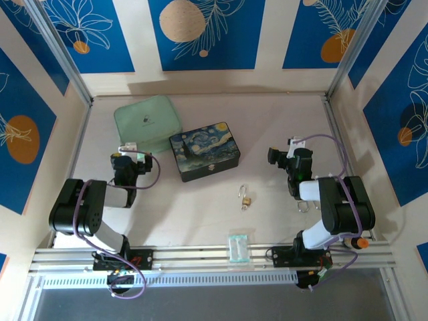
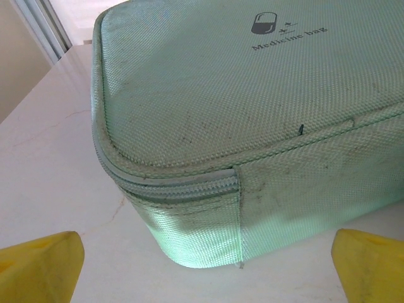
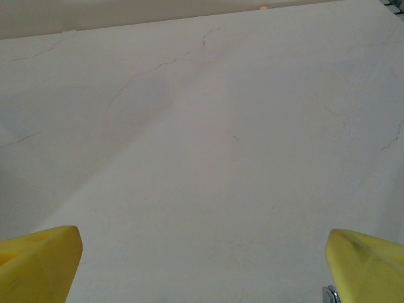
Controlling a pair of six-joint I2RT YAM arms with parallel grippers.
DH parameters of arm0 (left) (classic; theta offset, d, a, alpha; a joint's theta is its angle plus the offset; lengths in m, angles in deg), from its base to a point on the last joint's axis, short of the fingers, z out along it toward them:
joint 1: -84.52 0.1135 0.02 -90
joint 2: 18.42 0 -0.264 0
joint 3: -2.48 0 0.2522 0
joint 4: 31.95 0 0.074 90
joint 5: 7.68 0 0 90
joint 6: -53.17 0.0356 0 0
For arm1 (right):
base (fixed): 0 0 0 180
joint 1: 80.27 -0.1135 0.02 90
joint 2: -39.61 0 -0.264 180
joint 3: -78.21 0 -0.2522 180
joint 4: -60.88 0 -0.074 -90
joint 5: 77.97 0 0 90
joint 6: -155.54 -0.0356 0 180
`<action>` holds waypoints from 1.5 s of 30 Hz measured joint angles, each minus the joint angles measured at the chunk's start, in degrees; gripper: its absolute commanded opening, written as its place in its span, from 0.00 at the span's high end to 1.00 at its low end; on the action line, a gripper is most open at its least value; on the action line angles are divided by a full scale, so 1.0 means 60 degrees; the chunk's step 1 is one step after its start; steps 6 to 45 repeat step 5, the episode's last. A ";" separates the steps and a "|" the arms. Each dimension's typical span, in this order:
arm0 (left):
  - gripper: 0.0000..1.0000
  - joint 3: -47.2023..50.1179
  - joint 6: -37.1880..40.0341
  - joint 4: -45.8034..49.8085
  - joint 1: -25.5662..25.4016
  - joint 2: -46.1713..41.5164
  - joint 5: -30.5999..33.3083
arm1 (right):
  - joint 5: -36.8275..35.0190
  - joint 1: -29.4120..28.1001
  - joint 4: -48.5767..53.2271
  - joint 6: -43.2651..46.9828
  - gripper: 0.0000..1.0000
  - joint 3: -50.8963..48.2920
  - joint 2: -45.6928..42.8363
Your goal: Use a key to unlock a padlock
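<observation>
My left hand (image 1: pixel 128 150) is spread wide open and holds nothing. Its yellow fingertips (image 2: pixel 38 268) sit just short of the mint-green medicine bag (image 1: pixel 147 122). My right hand (image 1: pixel 279 156) is also wide open and empty, over bare bench (image 3: pixel 202 126). The padlock (image 1: pixel 245 198) lies on the bench between my arms, in front of the painted box (image 1: pixel 204 151) and well apart from both hands. The key (image 1: pixel 303 206) lies close beside the padlock.

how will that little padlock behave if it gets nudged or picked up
The padlock looks metal, so probably rigid and dense for its size. Lying flat on the smooth table, it may well skid when nudged rather than tip.
</observation>
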 measured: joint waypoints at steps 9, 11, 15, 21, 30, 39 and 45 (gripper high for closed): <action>0.00 0.0000 0.0000 -0.0011 0.0000 0.0000 0.0000 | 0.0149 0.0022 0.0004 -0.0004 0.01 0.0000 0.0000; 0.00 0.0000 0.0000 -0.0011 0.0000 0.0000 0.0000 | 0.0149 0.0022 0.0004 -0.0004 0.01 0.0000 0.0000; 0.00 0.0000 0.0000 -0.0011 0.0000 0.0000 0.0000 | 0.0149 0.0022 0.0004 -0.0004 0.01 0.0000 0.0000; 0.00 0.0000 0.0000 -0.0011 0.0000 0.0000 0.0000 | 0.0149 0.0022 0.0004 -0.0004 0.01 0.0000 0.0000; 0.00 0.0000 0.0000 -0.0011 0.0000 0.0000 0.0000 | 0.0149 0.0022 0.0004 -0.0004 0.01 0.0000 0.0000; 0.00 0.0000 0.0000 -0.0011 0.0000 0.0000 0.0000 | 0.0149 0.0022 0.0004 -0.0004 0.01 0.0000 0.0000; 0.00 0.0000 0.0000 -0.0011 0.0000 0.0000 0.0000 | 0.0149 0.0022 0.0004 -0.0004 0.01 0.0000 0.0000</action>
